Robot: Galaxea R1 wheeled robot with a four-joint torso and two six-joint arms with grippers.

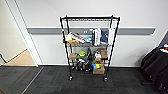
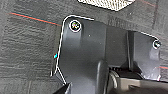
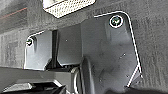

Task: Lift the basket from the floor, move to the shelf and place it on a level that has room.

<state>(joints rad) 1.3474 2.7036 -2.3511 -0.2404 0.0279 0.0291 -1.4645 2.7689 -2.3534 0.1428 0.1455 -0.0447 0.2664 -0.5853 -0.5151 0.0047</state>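
The floor (image 1: 62,80) is dark grey carpet with faint reddish lines. It runs up to a pale wall, and a strip of light wooden flooring (image 1: 22,60) shows through an opening on the left.

The shelf (image 1: 88,47) stands square against the wall, on small castors, well ahead of the robot. That position keeps its open front facing the carpet, so a load can be brought straight in. It is a tall, narrow black wire rack with four posts.

The top level (image 1: 89,18) is a flat wire grid capping the posts. It carries nothing, which makes it the likely level with room. The tier below (image 1: 87,45) holds upright books and magazines. The lower tiers hold small cardboard boxes (image 1: 98,70) and mixed small items, packed close.

The basket (image 3: 67,6) sits on the carpet, near the robot and beneath both wrists. In the right wrist view one end shows, with a cream chequered weave; the left wrist view shows a corner of the same weave (image 2: 107,3). Its rim and handles cannot be made out. By this evidence it is not yet lifted.

Jaw state cannot be told for either arm; the wrist plates hide the fingers.
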